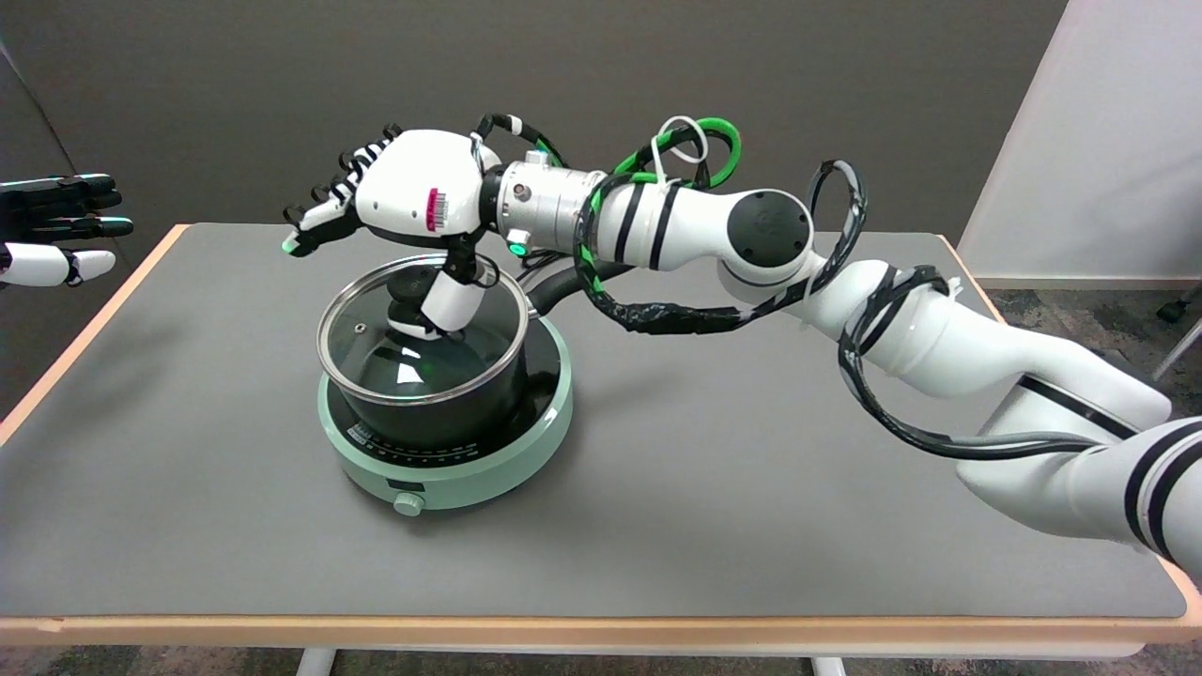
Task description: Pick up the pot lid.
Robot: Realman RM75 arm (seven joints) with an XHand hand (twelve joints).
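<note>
The glass pot lid sits on a black pot, which stands on a pale green cooker on the grey surface. The right hand hovers just above the lid, fingers spread outward; its thumb reaches down beside the knob, seemingly touching it, though no grip is visible.

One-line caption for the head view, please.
Right hand over the glass lid, thumb down beside its knob; the pot sits on a green cooker.
</note>
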